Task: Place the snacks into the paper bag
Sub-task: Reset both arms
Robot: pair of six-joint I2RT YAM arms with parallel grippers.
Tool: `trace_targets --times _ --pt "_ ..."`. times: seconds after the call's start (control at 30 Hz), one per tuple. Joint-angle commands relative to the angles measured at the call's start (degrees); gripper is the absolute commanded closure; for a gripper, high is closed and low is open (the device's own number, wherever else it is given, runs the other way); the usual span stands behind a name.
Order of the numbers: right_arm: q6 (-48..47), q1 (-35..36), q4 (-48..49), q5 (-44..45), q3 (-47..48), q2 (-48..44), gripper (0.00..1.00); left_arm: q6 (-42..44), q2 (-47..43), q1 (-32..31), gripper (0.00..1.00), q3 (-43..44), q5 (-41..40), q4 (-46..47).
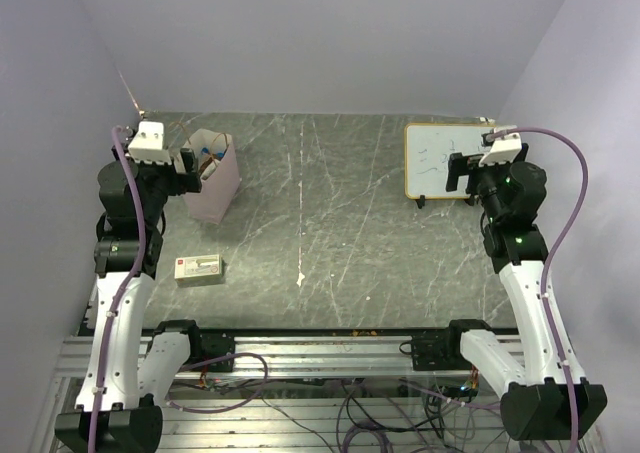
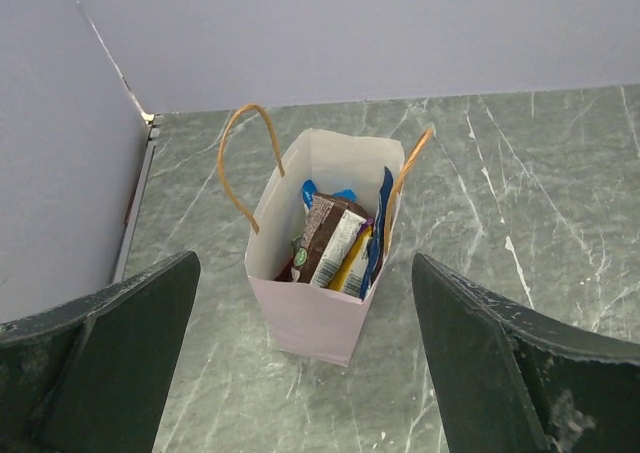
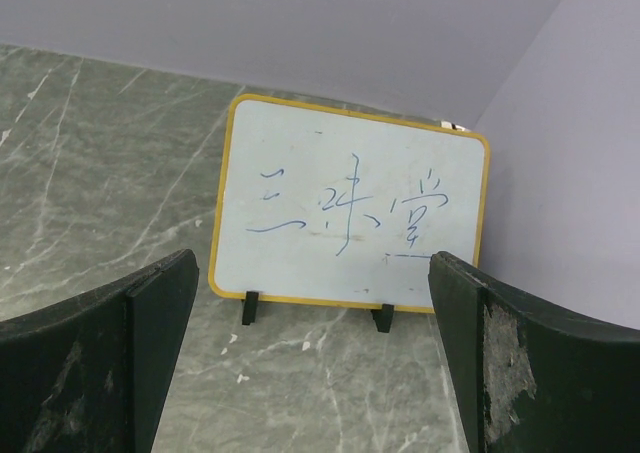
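At ten o'clock the paper bag point(image 2: 310, 318) holding the snacks point(image 2: 335, 238) looks light and crushable; its handles point(image 2: 243, 163) seem the safest hold. The left gripper point(image 1: 192, 165) and right gripper point(image 1: 455, 171) gape wide, empty.

Plain pale lavender walls point(image 1: 320, 43) close in on three sides. The tabletop point(image 1: 330, 223) is dark grey-green, marbled with thin white veins. A yellow-framed whiteboard point(image 1: 425, 158) stands on small black feet at the far right, with blue scribbles on it. The light is soft and even.
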Motion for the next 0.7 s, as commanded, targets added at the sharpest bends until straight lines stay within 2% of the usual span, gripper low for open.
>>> trace_targets --times 0.0,0.37,0.67 --pt "-2.0 -0.6 -0.3 -0.1 -0.3 -2.0 0.00 0.1 -1.1 0.8 0.02 -0.1 -1.3 2.6" --pt "-4.6 -1.3 -2.7 -4.7 0.1 -1.9 0.00 0.6 -1.0 1.1 0.02 -0.1 -1.5 1.9" --pt "-4.3 -1.5 -2.3 -1.9 0.2 -2.5 0.00 1.6 -1.6 1.4 0.02 0.8 -3.2 0.6"
